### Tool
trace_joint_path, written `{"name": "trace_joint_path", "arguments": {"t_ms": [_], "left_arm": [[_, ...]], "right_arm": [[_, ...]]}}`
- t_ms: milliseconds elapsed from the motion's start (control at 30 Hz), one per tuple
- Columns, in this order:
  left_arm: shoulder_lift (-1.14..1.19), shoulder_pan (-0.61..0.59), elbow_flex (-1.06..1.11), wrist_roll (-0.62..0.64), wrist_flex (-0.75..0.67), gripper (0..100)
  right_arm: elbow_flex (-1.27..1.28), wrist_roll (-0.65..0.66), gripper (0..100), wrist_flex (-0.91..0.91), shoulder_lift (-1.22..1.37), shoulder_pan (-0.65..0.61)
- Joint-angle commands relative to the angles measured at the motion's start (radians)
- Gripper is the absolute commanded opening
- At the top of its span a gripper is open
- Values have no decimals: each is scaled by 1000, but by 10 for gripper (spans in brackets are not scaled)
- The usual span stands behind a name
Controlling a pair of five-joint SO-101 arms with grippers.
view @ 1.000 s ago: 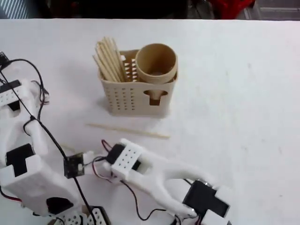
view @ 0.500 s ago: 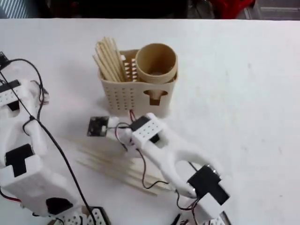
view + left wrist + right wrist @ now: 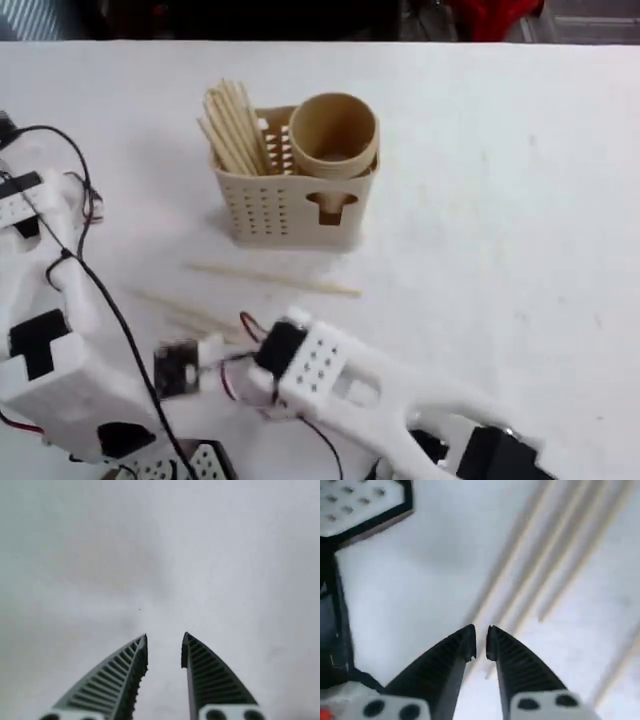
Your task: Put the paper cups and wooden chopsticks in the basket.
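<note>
Judging by how things lie, the task is mostly done but not finished. The basket stands upright toward the far middle of the tabletop. A paper cup sits in one of its compartments, and a bundle of chopsticks stands leaning in the one beside it. No cup is seen loose on the tabletop, so what is left looks to be chopsticks only.

One loose chopstick lies flat in front of the basket, apart from it. A few more sticks lie nearer the arms, though how many I cannot tell.

The right gripper is low over these sticks. Its jaws are parted by only a narrow slit and hold nothing. The left gripper hangs over bare tabletop at the side, jaws a little apart and empty.

The remaining work, as I read it, is to pick up each loose stick and stand it in the basket with the bundle. Thin sticks lying flat will likely be awkward to pinch.
</note>
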Motion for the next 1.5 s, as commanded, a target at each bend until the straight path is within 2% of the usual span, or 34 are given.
{"name": "trace_joint_path", "arguments": {"t_ms": [0,133,267,300,400,533,700,967,1267,1467], "left_arm": [[-4,-4,-5,8,-15,132],[-4,-4,-5,8,-15,132],[-4,-7,-5,8,-15,132],[-4,-18,-12,8,-11,132],[-12,-76,-46,8,-12,129],[30,-240,-186,8,8,129],[139,-410,-430,-41,101,128],[364,-638,-924,-63,249,128],[661,-722,-1490,-66,459,128],[792,-717,-1740,-66,555,130]], "right_arm": [[14,-3,45,-35,-30,-114],[2,58,45,-53,77,-111],[-44,58,44,-111,209,-110],[-51,25,43,-131,237,-108],[-49,-80,30,-168,285,-102],[-43,-89,30,-170,288,-67],[-46,-115,30,-170,288,-7],[-52,-153,30,-183,291,1],[-57,-146,31,-272,300,18],[-63,-144,31,-315,300,153]]}}
